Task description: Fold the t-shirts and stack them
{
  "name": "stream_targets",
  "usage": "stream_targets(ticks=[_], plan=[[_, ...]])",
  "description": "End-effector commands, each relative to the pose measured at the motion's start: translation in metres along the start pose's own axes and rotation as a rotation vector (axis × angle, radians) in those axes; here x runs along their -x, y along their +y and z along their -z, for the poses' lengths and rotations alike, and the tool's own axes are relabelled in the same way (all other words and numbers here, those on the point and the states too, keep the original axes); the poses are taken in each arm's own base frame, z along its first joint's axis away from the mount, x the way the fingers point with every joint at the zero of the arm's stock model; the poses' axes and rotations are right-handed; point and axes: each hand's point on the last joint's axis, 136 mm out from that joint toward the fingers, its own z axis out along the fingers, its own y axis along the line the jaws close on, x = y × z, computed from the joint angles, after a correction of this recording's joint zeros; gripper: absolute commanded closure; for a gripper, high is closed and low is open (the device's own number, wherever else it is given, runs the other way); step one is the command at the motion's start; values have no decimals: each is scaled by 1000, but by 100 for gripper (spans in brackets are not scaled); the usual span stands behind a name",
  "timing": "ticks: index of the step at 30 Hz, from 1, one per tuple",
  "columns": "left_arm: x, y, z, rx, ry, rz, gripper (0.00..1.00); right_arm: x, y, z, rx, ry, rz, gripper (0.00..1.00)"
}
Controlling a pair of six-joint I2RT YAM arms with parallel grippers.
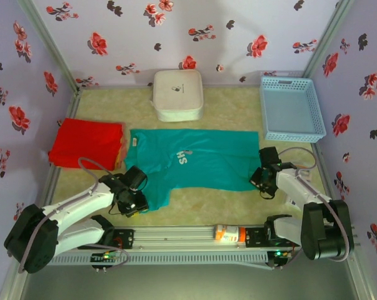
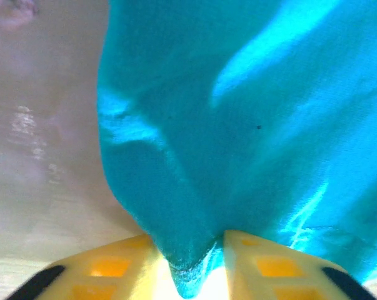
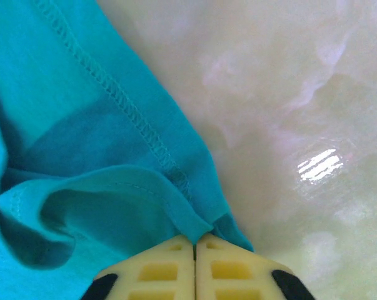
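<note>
The teal t-shirt (image 1: 201, 159) lies spread across the middle of the table with white letters showing. To its left the red t-shirt (image 1: 88, 144) lies folded. My left gripper (image 1: 138, 201) is at the teal shirt's near-left corner. In the left wrist view, a bunched point of teal cloth (image 2: 238, 125) lies between that gripper's (image 2: 189, 253) closing yellow fingers. My right gripper (image 1: 261, 181) is at the shirt's near-right corner. In the right wrist view it (image 3: 195, 240) is shut on a fold of the stitched hem (image 3: 113, 100).
A white square box (image 1: 177, 94) stands at the back centre and a light-blue mesh basket (image 1: 291, 107) at the back right. Flowered walls close in three sides. An orange and white object (image 1: 229, 234) lies on the rail between the arm bases.
</note>
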Motion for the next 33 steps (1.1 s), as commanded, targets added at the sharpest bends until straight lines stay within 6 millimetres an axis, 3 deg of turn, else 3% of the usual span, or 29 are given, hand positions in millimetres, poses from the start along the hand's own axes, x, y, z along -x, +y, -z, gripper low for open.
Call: stream_targets(ticks=[1, 5, 10, 15, 25, 33], plan=[[6, 8, -4, 42, -37, -15, 79, 0, -7, -1, -20, -14, 1, 100], [10, 2, 19, 35, -69, -37, 99, 0, -9, 6, -26, -21, 10, 100], [15, -9, 61, -2, -123, -67, 100, 1, -6, 25, 3, -37, 9, 100], [23, -22, 89, -41, -156, -97, 100, 3, 3, 44, 53, -42, -6, 100], [67, -47, 150, -101, -266, -142, 100, 14, 14, 65, 97, -44, -44, 100], [102, -70, 167, -159, -315, -151, 100, 35, 29, 75, 137, -60, -57, 100]])
